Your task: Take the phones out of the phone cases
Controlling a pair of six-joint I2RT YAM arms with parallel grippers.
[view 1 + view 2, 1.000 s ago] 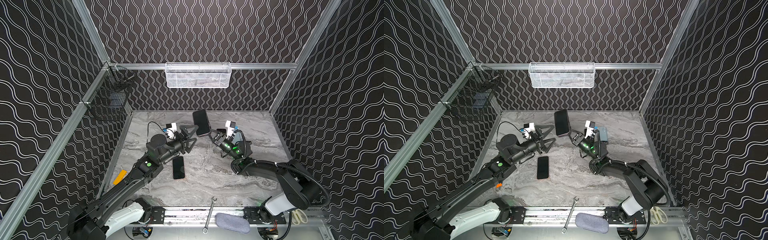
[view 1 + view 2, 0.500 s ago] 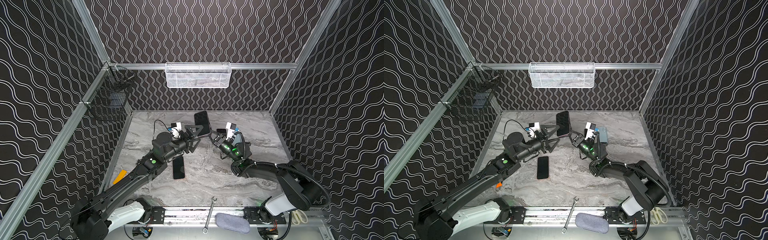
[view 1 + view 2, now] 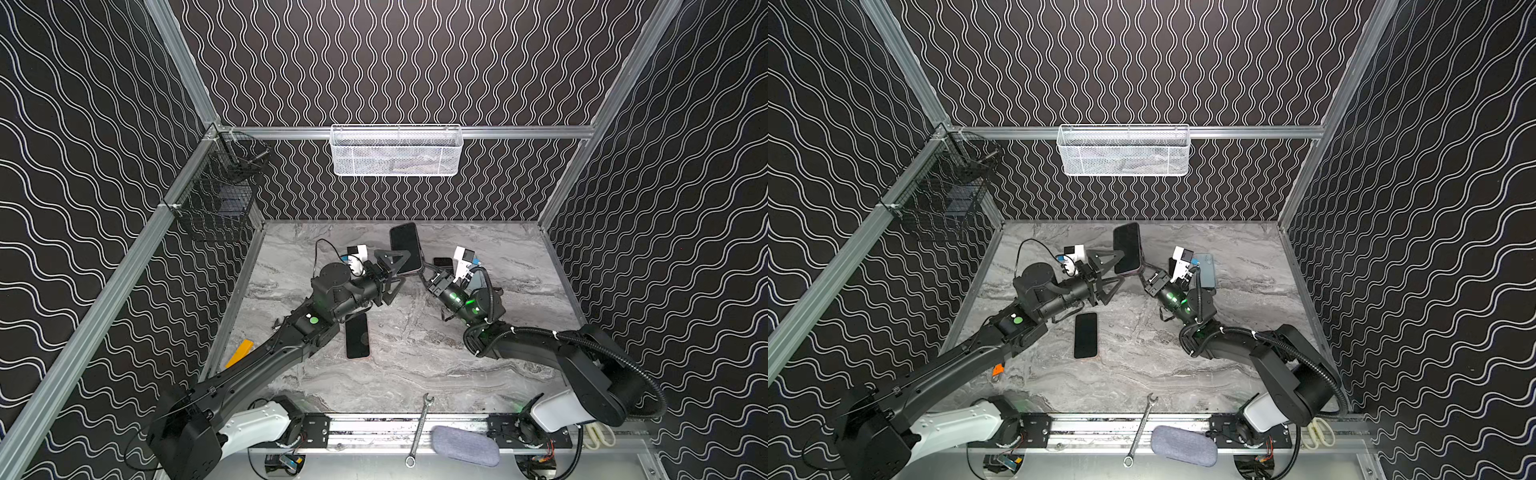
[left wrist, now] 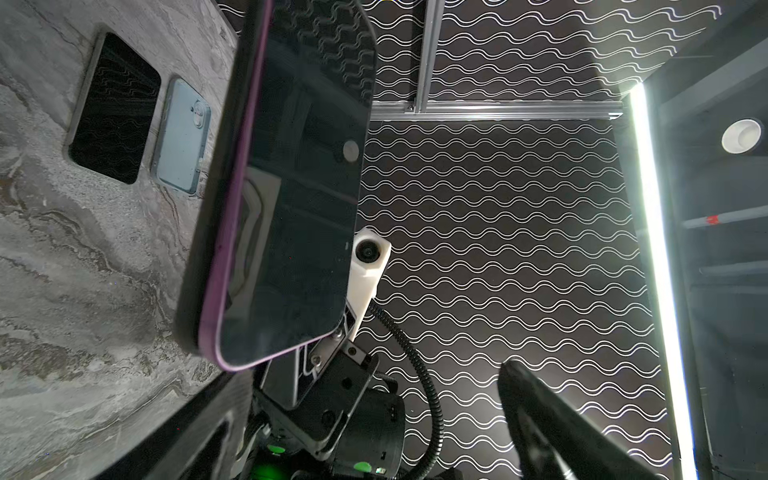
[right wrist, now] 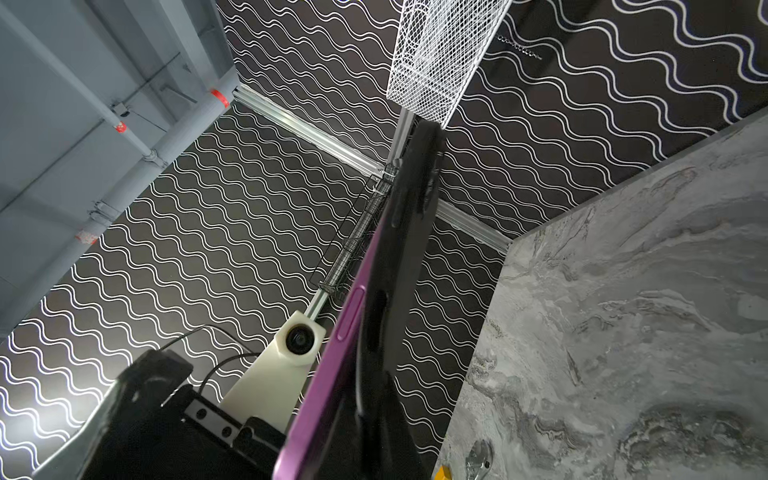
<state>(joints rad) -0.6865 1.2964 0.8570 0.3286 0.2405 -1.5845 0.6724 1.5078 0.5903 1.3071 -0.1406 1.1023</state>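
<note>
A purple-edged phone in a black phone case (image 3: 405, 248) (image 3: 1127, 248) stands upright above the marble table, screen toward the left arm. My right gripper (image 3: 426, 272) (image 5: 361, 436) is shut on its lower end. In the right wrist view the black case edge (image 5: 345, 316) runs up from the jaws. My left gripper (image 3: 395, 272) (image 3: 1115, 272) is open, its fingers spread beside the phone's lower left edge. The left wrist view shows the dark screen (image 4: 291, 187) and purple rim (image 4: 232, 208) close ahead of the left gripper (image 4: 370, 374). Whether a finger touches the case I cannot tell.
A bare black phone (image 3: 357, 336) lies flat under the left arm. A blue-grey case (image 3: 1205, 270) and a dark phone (image 4: 114, 108) lie behind the right gripper. At the front rail lie a wrench (image 3: 419, 428) and a grey pouch (image 3: 463, 444). A white mesh basket (image 3: 397, 149) hangs on the back wall.
My left arm has moved right toward the held phone, bringing its open fingers up to the phone's lower left edge. The right gripper has kept its hold, shifting only slightly.
</note>
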